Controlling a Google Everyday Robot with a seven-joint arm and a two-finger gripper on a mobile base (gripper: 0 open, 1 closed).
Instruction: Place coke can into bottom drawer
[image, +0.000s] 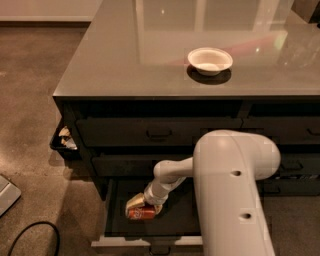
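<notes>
Dim bottom drawer (176, 221), gripper (139, 207) clasping coke can (143, 214)

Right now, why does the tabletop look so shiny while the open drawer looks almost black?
Camera view: reflected light glares in pale streaks off the glossy countertop; the white bowl casts a shadow; the bottom drawer lies in shade, only the coke can at the gripper showing inside.
</notes>
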